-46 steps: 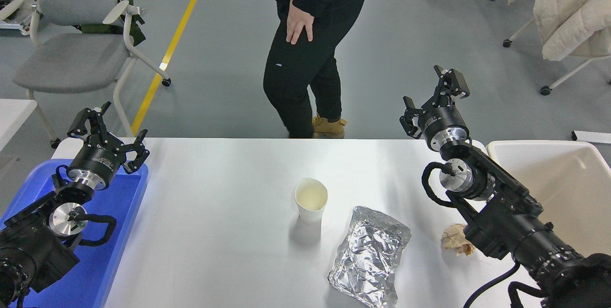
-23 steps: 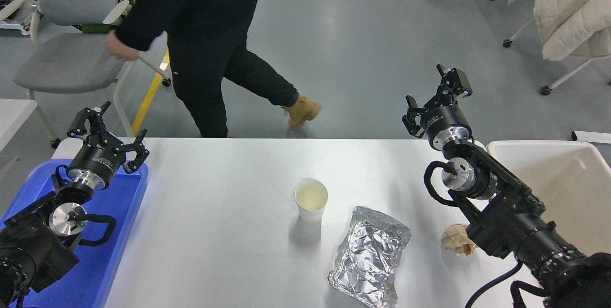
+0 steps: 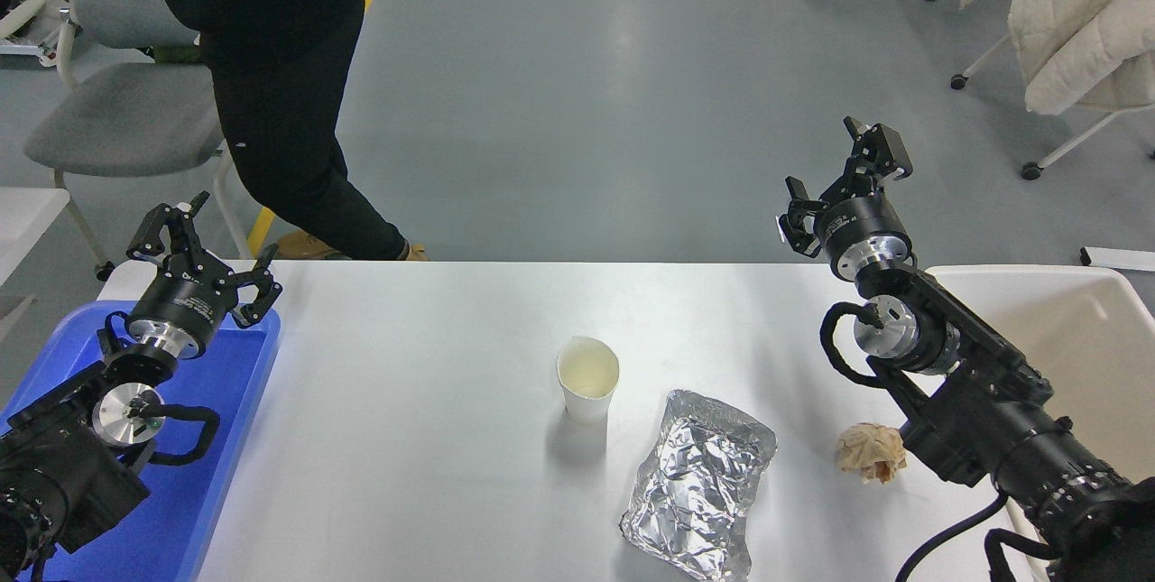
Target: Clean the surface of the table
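- My right gripper has drifted a little toward the right of the frame over the last second; it hangs in the upper right, over the table's far edge, fingers spread wide and holding nothing.
- That shift uncovers the crumpled brown paper wad, which now sits fully in view at lower right, just left of my forearm.
- My left gripper stays parked at the left edge above the blue tray, also spread wide and empty.
- The table surface fills the lower middle of the frame and is not yet clean: a white paper cup stands upright at centre, and a crinkled foil sheet lies just right of it and lower.
- The person has walked from top centre to the upper left, so the far side is free.
- I judge nothing is picked up yet; the cream bin at the right edge looks like the drop spot.
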`<control>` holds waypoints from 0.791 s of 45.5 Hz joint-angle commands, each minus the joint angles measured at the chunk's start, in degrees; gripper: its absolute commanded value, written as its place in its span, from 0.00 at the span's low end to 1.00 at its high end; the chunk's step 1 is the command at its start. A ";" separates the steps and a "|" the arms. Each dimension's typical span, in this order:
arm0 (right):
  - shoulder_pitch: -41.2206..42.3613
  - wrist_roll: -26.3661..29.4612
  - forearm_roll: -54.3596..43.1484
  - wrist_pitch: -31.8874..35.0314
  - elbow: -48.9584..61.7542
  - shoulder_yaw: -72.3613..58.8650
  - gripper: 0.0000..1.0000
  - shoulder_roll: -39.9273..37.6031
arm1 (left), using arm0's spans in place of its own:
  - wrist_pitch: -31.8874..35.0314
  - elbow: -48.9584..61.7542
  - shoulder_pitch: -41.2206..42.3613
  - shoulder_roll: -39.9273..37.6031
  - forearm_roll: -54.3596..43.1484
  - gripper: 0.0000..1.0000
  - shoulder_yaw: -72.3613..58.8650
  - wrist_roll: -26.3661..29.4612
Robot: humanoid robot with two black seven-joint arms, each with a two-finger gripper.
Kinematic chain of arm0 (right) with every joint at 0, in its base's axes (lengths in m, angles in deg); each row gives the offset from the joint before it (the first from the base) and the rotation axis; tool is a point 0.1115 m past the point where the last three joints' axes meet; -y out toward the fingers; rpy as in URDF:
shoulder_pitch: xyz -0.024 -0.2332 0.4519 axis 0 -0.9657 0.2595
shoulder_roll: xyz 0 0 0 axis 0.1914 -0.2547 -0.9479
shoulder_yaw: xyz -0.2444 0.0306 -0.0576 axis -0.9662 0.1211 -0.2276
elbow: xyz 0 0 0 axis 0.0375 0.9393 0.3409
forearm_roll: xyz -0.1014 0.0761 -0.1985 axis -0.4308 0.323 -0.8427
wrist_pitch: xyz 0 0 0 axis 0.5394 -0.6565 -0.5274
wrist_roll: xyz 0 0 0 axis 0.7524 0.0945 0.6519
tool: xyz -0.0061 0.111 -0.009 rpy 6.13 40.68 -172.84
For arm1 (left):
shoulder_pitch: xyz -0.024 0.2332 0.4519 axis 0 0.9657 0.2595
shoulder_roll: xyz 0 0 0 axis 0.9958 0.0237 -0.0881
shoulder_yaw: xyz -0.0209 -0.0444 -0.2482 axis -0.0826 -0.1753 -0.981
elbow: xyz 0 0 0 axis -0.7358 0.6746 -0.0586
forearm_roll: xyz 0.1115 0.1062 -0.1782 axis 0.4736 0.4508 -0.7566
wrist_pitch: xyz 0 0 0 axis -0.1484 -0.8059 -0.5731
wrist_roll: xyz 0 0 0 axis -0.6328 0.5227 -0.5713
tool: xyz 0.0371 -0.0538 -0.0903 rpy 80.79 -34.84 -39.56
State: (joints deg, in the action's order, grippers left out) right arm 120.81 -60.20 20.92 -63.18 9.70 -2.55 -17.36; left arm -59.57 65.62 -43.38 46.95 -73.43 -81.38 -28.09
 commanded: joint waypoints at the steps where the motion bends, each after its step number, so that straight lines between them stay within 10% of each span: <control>1: 0.17 -0.08 -0.04 0.20 0.16 -1.25 1.00 0.10 | 0.00 0.00 -0.09 0.01 -0.05 1.00 0.01 0.00; 18: -2.29 0.09 -2.14 2.39 -3.00 -2.30 1.00 -1.30 | 0.00 0.00 -0.09 0.01 0.04 1.00 0.01 0.00; 36: -0.01 5.62 -27.09 5.03 -16.09 -23.12 1.00 -15.36 | -0.09 0.00 -0.09 0.01 -0.05 1.00 0.01 0.00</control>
State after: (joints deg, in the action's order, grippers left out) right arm 118.88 -58.91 8.40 -59.55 2.66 -14.18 -24.78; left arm -59.65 65.62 -43.47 46.97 -73.48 -81.36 -28.16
